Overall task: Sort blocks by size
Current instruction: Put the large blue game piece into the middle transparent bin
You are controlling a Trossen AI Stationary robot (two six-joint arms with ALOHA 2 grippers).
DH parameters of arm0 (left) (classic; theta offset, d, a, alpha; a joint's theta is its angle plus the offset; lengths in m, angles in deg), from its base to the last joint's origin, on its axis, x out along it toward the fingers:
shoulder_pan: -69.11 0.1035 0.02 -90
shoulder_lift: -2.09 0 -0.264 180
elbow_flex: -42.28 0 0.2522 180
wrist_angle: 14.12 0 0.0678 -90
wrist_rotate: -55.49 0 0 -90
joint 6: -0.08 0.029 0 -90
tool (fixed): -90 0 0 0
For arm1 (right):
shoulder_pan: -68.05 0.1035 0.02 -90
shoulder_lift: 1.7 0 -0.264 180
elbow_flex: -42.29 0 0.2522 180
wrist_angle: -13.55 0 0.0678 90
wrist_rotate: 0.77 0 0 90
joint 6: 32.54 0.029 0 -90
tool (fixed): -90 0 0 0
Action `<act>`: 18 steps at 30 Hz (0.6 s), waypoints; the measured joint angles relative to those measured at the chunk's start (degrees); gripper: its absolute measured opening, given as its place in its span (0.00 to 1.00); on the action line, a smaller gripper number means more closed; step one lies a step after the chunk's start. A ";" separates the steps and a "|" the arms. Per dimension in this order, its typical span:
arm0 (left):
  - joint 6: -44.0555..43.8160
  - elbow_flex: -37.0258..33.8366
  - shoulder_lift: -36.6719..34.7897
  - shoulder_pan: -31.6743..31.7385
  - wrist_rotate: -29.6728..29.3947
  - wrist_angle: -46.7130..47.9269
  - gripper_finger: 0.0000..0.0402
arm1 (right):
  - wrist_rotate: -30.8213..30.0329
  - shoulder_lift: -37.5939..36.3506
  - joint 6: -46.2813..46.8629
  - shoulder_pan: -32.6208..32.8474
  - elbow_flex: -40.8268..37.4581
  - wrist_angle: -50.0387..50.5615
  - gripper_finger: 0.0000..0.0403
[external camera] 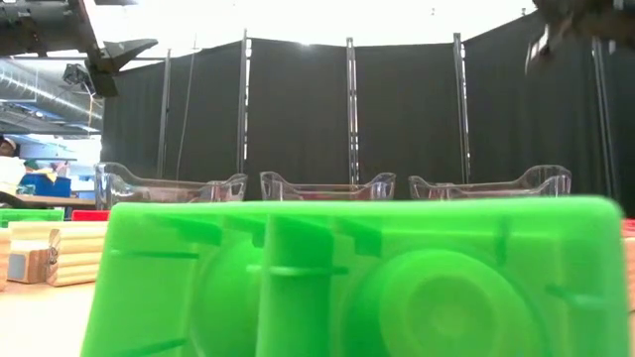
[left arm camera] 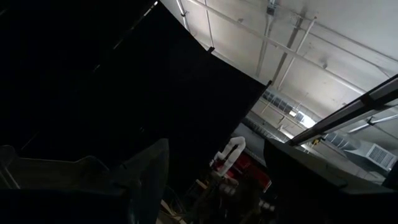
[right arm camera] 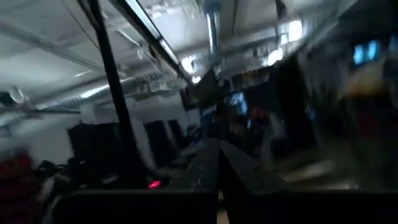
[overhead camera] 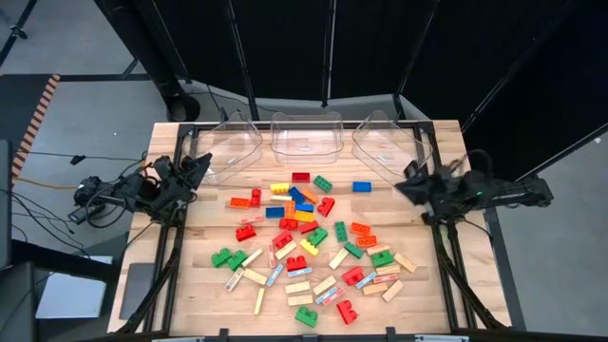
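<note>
1. From above you get the whole pile: blocks [overhead camera: 309, 242] scattered over the middle of the wooden table [overhead camera: 446, 294], in front of three clear bins [overhead camera: 306, 133].
2. Left gripper [overhead camera: 198, 166] sits spread open by the left bin, holding nothing.
3. Right gripper [overhead camera: 407, 185] is pressed together near the right bin; its wrist cam shows fingers [right arm camera: 217, 168] touching, empty.
4. Table-level cam is mostly one green block [external camera: 357, 278] right up close.

blocks [overhead camera: 304, 249]: red, green, blue, yellow, orange; some tan wood
bins [overhead camera: 306, 136]: clear
table [overhead camera: 190, 285]: pale wood grain
curtain [external camera: 298, 109]: black
arms: dark
</note>
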 joint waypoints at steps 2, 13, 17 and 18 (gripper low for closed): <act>0.00 0.00 0.00 0.00 0.02 0.00 0.67 | -2.39 2.60 -4.93 0.00 7.38 8.09 0.04; 0.02 0.00 0.00 -0.01 0.01 0.00 0.67 | -12.76 40.00 -12.10 -4.91 40.99 69.18 0.10; 0.04 0.00 0.00 0.00 0.02 0.00 0.67 | -4.02 53.23 -17.92 -7.74 43.59 68.76 0.22; 0.03 0.00 0.00 -0.01 0.00 0.00 0.67 | -3.30 56.07 -18.86 -8.69 44.40 68.78 0.27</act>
